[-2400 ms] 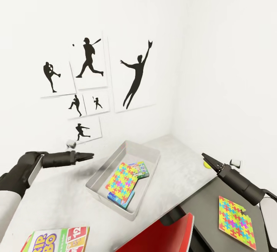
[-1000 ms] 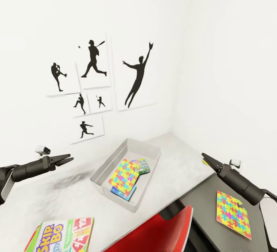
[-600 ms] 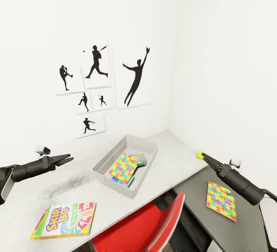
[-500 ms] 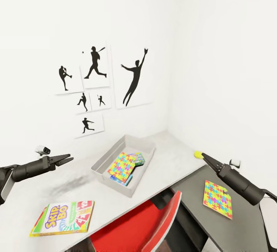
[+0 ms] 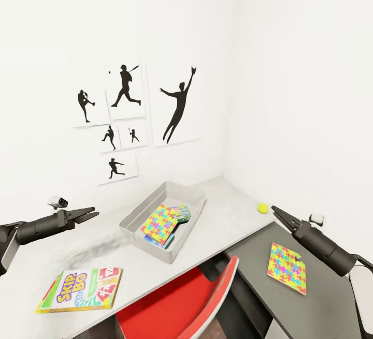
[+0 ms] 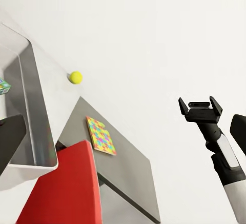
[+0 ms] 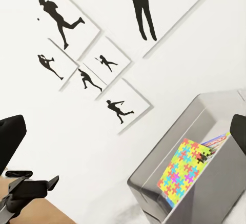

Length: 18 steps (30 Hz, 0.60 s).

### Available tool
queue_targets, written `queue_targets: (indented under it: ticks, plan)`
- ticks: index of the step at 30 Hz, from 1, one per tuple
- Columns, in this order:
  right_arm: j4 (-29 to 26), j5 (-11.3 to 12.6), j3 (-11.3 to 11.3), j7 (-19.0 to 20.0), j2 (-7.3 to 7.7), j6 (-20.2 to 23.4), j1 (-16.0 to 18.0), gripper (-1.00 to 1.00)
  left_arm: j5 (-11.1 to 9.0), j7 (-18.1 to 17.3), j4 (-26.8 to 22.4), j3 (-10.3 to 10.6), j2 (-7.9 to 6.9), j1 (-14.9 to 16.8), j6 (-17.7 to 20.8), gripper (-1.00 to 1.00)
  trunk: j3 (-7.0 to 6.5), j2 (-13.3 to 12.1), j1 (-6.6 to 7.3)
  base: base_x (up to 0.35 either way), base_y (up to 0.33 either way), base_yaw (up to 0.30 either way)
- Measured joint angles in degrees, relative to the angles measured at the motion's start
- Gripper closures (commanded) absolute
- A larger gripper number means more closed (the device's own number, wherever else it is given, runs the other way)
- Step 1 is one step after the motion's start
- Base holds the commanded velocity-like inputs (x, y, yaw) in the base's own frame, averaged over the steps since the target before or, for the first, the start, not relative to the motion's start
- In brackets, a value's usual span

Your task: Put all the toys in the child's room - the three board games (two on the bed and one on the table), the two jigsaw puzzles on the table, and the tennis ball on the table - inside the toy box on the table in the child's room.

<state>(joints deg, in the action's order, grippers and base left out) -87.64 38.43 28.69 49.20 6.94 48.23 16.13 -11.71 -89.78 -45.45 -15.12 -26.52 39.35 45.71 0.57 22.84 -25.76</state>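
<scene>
The grey toy box point(image 5: 135, 217) stands on the pale table point(image 5: 217, 227). It holds a jigsaw puzzle point(image 5: 161, 222) lying over a white-and-green board game point(image 5: 182, 211) and a blue one point(image 5: 155, 239). The SKIP-BO board game point(image 5: 80, 290) lies flat near the table's front left. The tennis ball point(image 5: 263, 207) rests by the table's right edge, just beyond my right gripper point(image 5: 276, 211), which is open and empty. A second jigsaw puzzle point(image 5: 286, 268) lies on the lower dark section. My left gripper point(image 5: 89, 214) hovers open left of the box. The bed is out of view.
A red chair point(image 5: 178, 308) is tucked under the table's front edge between the SKIP-BO box and the dark side section point(image 5: 316, 303). White walls close the corner behind the table, with baseball silhouette pictures point(image 5: 124, 121) on the left one.
The view has pulled back, so the whole table scene sits higher and smaller. My left arm drew back from beside the box. The ball now shows clear of the right gripper.
</scene>
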Motion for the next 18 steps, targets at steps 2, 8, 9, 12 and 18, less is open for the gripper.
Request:
queue_targets:
  ticks: [2,8,9,12,18]
  plan:
    - [0.0,0.0,0.0,0.0,0.0,0.0,0.0,-1.0,0.0,0.0,0.0,0.0,0.03,0.0,0.0,-1.0,0.0,0.0,0.0,-0.099,0.083,0.001]
    - [0.0,0.0,0.0,0.1,0.0,0.0,0.0,-1.0,0.0,0.0,0.0,0.0,0.06,0.0,0.1,-1.0,-0.07,0.0,-0.01,-0.143,0.144,0.052]
    - [0.0,0.0,0.0,0.1,0.0,0.0,0.0,-1.0,0.0,0.0,0.0,0.0,0.06,0.0,0.1,-1.0,-0.11,0.0,-0.01,-0.066,0.065,0.145]
    - [0.0,0.0,0.0,0.0,0.0,-0.1,0.0,-1.0,0.0,0.0,0.0,0.0,0.06,0.0,0.0,-1.0,-0.26,0.0,0.0,-0.03,0.03,0.17]
    - [0.0,0.0,0.0,0.0,0.0,-0.1,0.0,-1.0,0.0,0.0,0.0,0.0,0.06,0.0,0.1,-1.0,-0.62,0.0,-0.01,-0.069,0.14,0.16]
